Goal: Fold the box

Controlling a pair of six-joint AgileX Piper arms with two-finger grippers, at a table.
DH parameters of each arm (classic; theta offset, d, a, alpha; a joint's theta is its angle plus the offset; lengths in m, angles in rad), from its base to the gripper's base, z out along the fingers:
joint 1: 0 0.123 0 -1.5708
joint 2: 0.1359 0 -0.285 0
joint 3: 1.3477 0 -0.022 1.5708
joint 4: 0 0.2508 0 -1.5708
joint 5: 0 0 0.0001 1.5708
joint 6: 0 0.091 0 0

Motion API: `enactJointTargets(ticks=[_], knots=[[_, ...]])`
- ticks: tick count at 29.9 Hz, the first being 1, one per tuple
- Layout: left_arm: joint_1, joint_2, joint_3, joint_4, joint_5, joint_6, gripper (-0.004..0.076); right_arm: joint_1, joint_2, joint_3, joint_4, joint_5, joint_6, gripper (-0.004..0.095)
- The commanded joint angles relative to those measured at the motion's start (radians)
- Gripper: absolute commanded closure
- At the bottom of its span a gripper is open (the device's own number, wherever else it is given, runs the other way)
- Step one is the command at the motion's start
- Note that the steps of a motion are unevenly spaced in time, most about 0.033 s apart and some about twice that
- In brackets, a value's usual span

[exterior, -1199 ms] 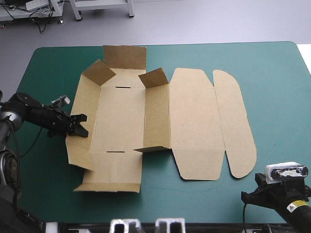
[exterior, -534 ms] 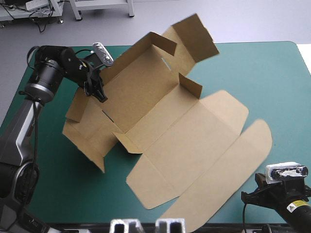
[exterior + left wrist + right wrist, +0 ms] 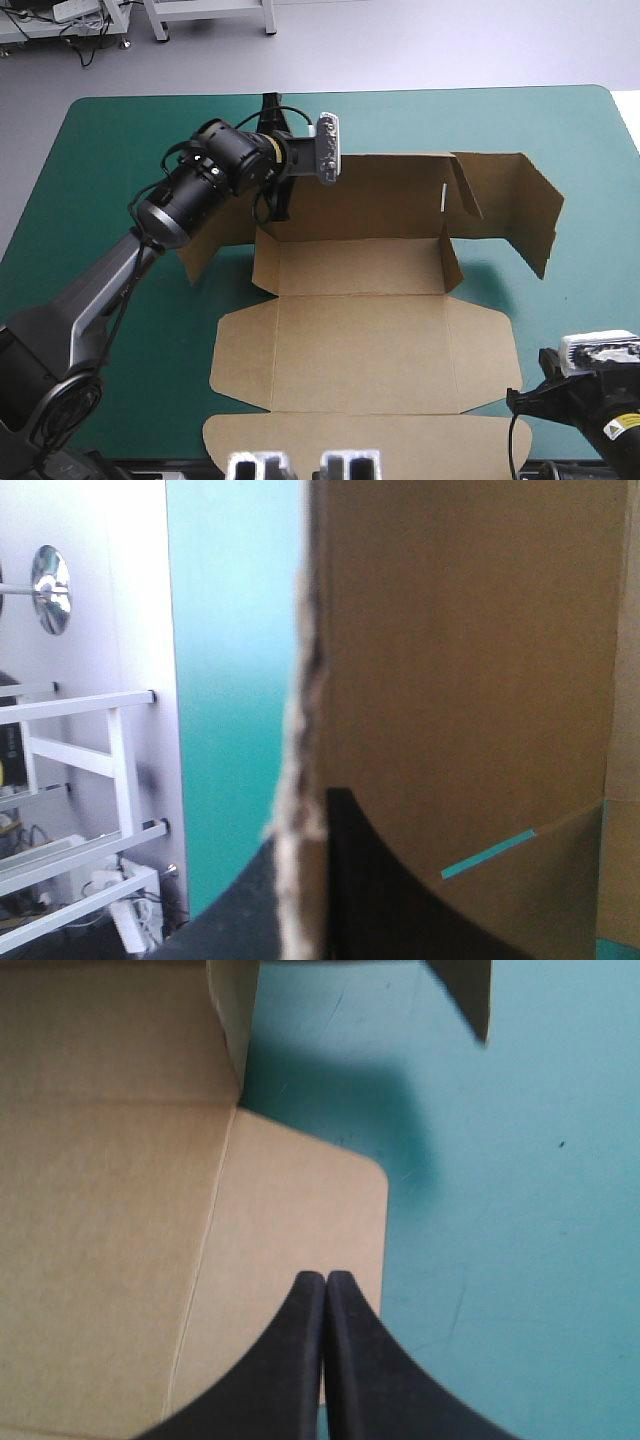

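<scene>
The box [image 3: 360, 350] lies mid-table, its base and lid [image 3: 360, 440] flat toward the near edge and its far wall [image 3: 370, 195] standing upright. Our left gripper [image 3: 280, 203] is pinched all but closed on the left end of that wall; in its wrist view the raw board edge runs between the two black fingers. Our right gripper [image 3: 326, 1282] is closed on nothing, its fingers meeting in a point beside the flat base's right side flap. We cannot tell whether it touches the board.

We see the main risk in that single pinch. We hold the wall at one end only and nothing pins the base, so any pull may drag or turn the whole sheet on the table [image 3: 580, 150] rather than bend it at the score. If the grip slips, the wall likely drops flat.

The right end flap [image 3: 510, 210] swings outward, untucked. If we press on without turning it in, we expect it to end up outside the tray. The left flap [image 3: 200, 250] sits partly under our left arm, which could crush or crease it. A hard squeeze might also dent the wall off its fold line.
</scene>
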Motion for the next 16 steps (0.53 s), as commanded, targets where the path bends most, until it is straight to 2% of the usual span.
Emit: enactJointTargets(ticks=[1, 7, 11, 16], knots=[[-0.079, -0.050, -0.024, 0.202, -0.101, -0.170, 0.0734, 0.002, 0.028, -0.127, -0.050, -0.077, 0.084, 0.0927], [-0.156, -0.056, 0.094, 0.365, -0.172, -0.304, 0.0734, 0.002, 0.210, -0.366, -0.242, -0.075, 0.240, 0.0927], [-0.205, -0.085, 0.227, 0.546, -0.218, -0.529, 0.0734, 0.002, 0.375, -0.526, -0.210, -0.076, 0.224, 0.0927], [-0.273, -0.128, 0.376, 0.804, -0.238, -0.792, 0.0734, 0.002, 0.579, -0.730, -0.065, -0.063, 0.151, 0.0928]])
